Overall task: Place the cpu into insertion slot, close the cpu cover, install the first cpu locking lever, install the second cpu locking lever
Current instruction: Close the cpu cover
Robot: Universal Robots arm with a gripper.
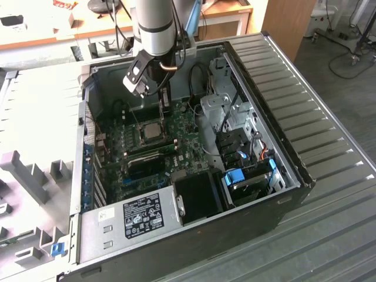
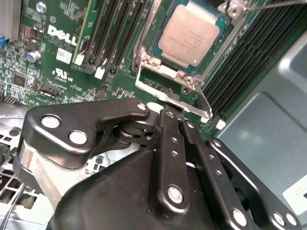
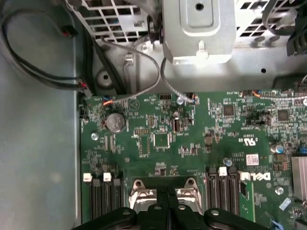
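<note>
Open computer case spans the exterior view; the arm descends from upper centre. The second wrist view shows close up the gripper, jaws pressed together at the raised cpu cover, beside the cpu seated in the insertion slot.

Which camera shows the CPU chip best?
The second wrist view: the small square silver-tan cpu sits close, top uncovered. The exterior view shows it from afar; in the first wrist view the black hand blocks it.
</note>
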